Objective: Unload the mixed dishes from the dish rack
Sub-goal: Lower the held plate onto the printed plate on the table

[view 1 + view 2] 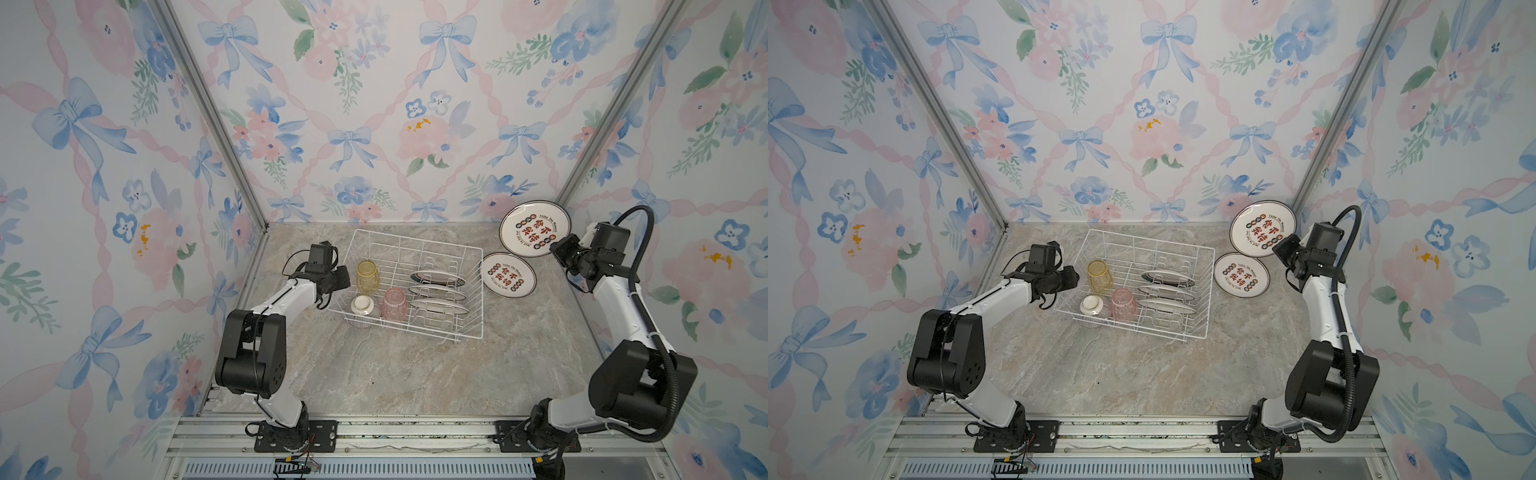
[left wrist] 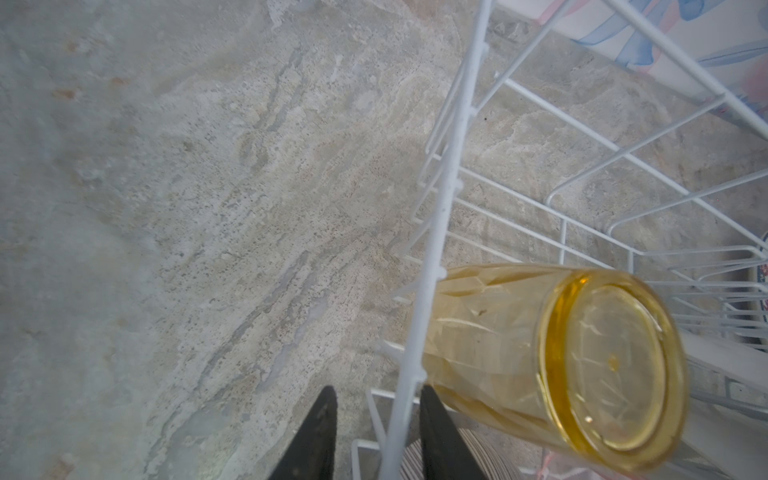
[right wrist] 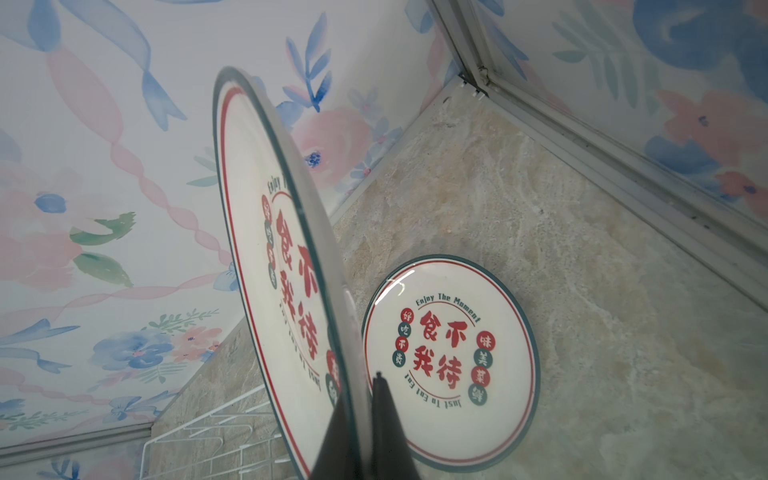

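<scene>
The dish rack (image 1: pixel 468 335) stands on the stone table, and three plates (image 1: pixel 437 293) stand on edge in its slots. Upside down in its left half are a yellow tumbler (image 1: pixel 367 276), a pink tumbler (image 1: pixel 395 305) and a small striped bowl (image 1: pixel 362 308). My left gripper (image 1: pixel 344 278) is open, its fingers astride the rack's left rim wire (image 2: pixel 444 195) beside the yellow tumbler (image 2: pixel 582 365). My right gripper (image 3: pixel 361 390) is shut on the rim of a printed plate (image 3: pixel 266 232), held upright at the back right. Another printed plate (image 3: pixel 449 345) lies flat on the table below it.
Flowered walls close in the table on three sides, with metal corner posts (image 1: pixel 216 124). The held plate (image 1: pixel 535 227) hangs close to the back wall and the right corner. Bare stone table (image 1: pixel 395 374) lies in front of the rack.
</scene>
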{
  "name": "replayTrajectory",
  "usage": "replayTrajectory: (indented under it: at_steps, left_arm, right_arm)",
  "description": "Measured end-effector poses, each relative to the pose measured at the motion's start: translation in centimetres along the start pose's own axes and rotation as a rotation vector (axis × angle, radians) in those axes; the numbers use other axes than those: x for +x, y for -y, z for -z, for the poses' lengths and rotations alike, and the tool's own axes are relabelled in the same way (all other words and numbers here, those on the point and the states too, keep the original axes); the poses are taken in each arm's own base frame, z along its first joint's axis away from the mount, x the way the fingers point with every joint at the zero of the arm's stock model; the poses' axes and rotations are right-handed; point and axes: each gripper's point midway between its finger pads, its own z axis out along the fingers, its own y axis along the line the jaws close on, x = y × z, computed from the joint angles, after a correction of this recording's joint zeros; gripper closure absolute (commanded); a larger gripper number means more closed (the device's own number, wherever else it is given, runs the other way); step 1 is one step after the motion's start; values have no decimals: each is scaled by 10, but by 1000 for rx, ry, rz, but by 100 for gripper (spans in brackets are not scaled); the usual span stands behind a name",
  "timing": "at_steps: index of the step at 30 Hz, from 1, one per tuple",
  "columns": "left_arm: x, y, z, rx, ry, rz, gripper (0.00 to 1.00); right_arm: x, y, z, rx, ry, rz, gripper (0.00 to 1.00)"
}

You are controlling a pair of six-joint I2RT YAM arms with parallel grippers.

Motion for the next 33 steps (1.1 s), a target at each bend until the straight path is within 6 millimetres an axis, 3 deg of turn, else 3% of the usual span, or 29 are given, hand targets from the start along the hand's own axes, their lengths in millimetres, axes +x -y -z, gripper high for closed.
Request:
replayTrajectory:
  at_steps: [4,14,20,33]
  left_arm:
    - [0,0,0,0,0,0,65]
    - [0,0,0,0,0,0,65]
    - [0,0,0,-1,0,3,65]
    - [0,0,0,-3,1,2,65]
  right_arm:
    - [24,32,-14,45,-77,-115,100]
    - [66,60,-42,53,-212,-251,100]
    - [99,89,-56,99,-281,-313,100]
    - [114,105,-73,111,-313,-330,100]
